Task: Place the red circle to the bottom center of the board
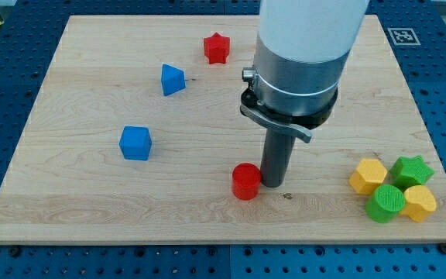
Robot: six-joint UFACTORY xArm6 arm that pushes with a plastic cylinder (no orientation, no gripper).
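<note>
though there is no gripper to open or close, my tip (273, 183) touches the right side of the red circle (246, 181). the circle sits near the bottom middle of the board (68, 209), so the job looks almost done.

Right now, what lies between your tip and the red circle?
Nothing. In the camera view my tip stands right beside the red circle, on its right; whether they touch I cannot tell.
</note>
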